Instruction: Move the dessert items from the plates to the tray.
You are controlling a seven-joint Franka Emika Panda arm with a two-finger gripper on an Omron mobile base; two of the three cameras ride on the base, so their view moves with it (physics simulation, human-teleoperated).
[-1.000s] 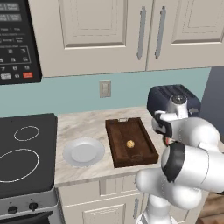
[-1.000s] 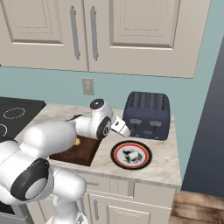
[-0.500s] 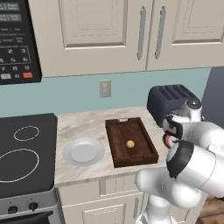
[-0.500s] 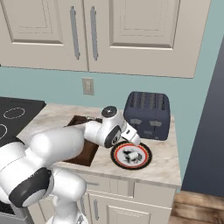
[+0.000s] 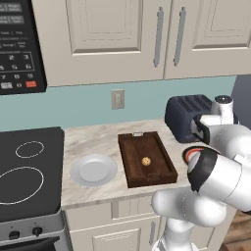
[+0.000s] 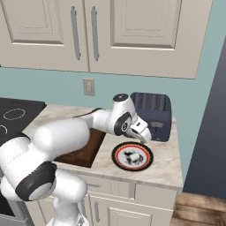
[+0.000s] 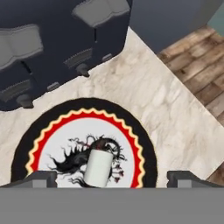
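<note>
A red-rimmed plate with a dark-and-white centre lies on the counter in front of the toaster. A small white cylinder-like dessert piece rests on its middle. My gripper hovers well above it, open, with the fingertips not yet down around the piece and nothing held. In the right base view the gripper hangs over that plate. The brown wooden tray holds the golden cookie ball. Left of the tray sits the plain pale plate, bare.
A dark toaster stands right behind the red-rimmed plate, close to my hand. The black stovetop takes up the left. The counter edge drops to the wooden floor just right of the plate. Wall cabinets hang above.
My arm has swung right from the tray's side to above the red-rimmed plate, with the gripper open throughout. The cookie in the tray has not moved.
</note>
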